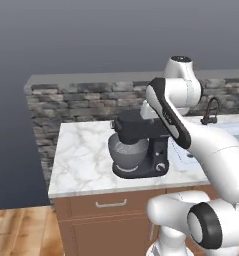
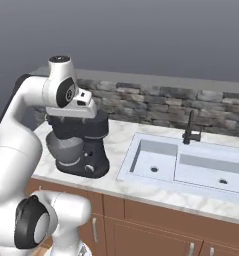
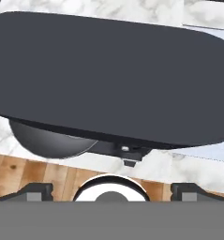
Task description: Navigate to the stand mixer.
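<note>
The stand mixer [image 1: 138,145] is seen near the marble counter's [image 1: 83,160] front edge, left of the sink [image 2: 186,165]. The gripper [image 3: 111,192] is held above the mixer, fingertips spread apart.

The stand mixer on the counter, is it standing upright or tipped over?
Upright. The stand mixer sits flat on its base on the marble counter, head level above the grey bowl.

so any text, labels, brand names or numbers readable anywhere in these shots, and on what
None: no readable text in any view.
stand mixer: plain black head and base, round side knob unmarked, no brand or dial numbers.
sink and faucet: no markings.
Marble counter, stone backsplash, cabinet drawer: no labels.
Robot arm: plain white and dark, no logo.
</note>
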